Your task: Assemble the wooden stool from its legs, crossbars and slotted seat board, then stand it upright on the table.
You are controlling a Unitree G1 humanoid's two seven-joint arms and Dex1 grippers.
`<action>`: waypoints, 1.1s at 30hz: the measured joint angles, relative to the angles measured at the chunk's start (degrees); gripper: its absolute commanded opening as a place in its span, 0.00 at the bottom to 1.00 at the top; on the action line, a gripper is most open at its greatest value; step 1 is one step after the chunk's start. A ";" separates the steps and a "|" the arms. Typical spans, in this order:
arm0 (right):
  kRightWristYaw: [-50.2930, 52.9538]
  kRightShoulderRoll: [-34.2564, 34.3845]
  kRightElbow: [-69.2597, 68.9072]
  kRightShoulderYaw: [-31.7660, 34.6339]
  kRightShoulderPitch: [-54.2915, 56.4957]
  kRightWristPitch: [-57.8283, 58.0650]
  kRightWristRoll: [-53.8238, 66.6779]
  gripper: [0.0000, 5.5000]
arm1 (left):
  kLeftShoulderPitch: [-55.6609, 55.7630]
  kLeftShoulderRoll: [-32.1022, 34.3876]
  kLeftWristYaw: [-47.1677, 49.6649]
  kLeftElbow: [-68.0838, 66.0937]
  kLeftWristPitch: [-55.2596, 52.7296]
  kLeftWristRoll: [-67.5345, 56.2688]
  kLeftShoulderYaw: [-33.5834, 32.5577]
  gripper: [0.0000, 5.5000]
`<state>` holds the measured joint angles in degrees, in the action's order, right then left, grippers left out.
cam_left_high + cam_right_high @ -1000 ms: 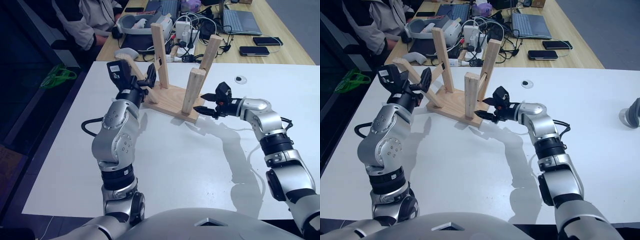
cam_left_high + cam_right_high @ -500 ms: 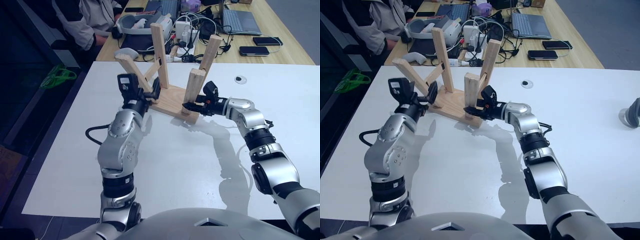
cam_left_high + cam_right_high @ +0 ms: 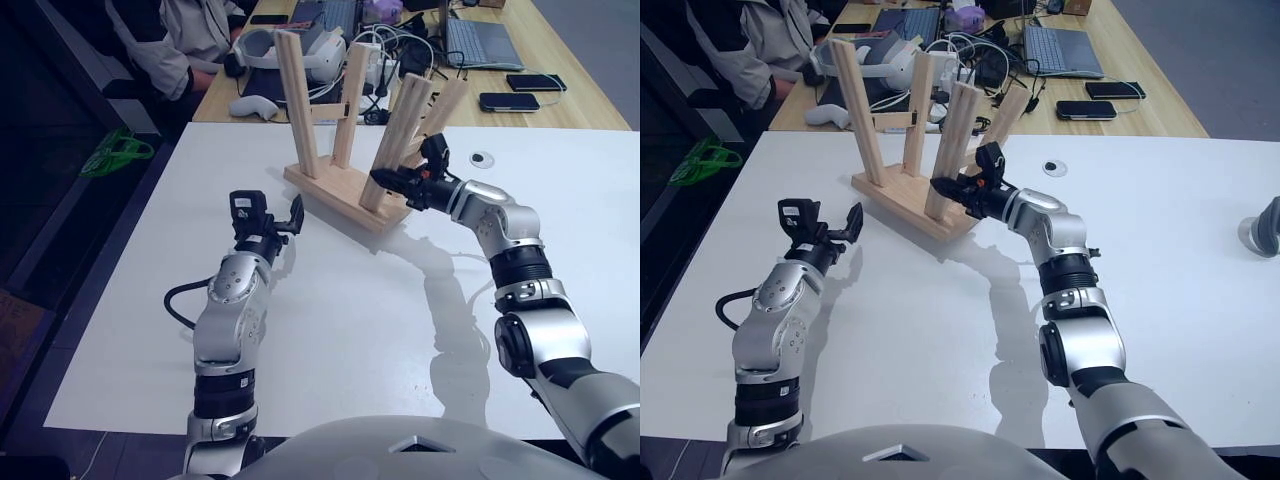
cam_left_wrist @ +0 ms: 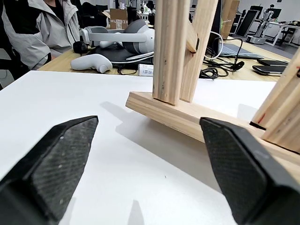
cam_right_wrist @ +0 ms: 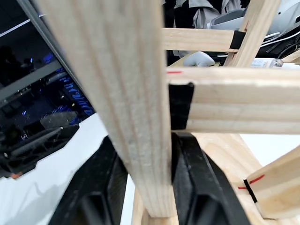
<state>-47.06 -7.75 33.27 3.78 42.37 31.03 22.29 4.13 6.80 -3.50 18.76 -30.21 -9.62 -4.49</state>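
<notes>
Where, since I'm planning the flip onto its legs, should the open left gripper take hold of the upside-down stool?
The tall leg on the robot's left, midway up, approached from the left. It stands clear and slender above the seat board, which looks too wide for the left gripper. The right gripper clamps the right-hand leg opposite, so this likely balances the turn.
</notes>
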 measured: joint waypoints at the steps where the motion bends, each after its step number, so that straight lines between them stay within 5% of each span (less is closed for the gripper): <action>1: 1.20 0.58 -1.17 0.96 -0.06 1.46 1.08 0.19 | 0.48 0.01 0.00 -0.09 0.01 0.00 -0.05 0.74; 17: 27.27 12.34 -13.25 19.10 -2.08 17.15 18.96 0.19 | 2.09 0.46 0.48 -0.78 0.04 0.65 -1.52 0.74; 33: 54.88 15.08 -15.15 33.52 -2.09 7.47 36.23 0.19 | 4.19 -0.06 0.39 -2.09 1.13 1.13 -1.49 0.74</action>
<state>7.82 7.33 18.12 37.30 40.28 38.50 58.52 8.32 6.73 -3.11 16.68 -29.07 -8.49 -5.97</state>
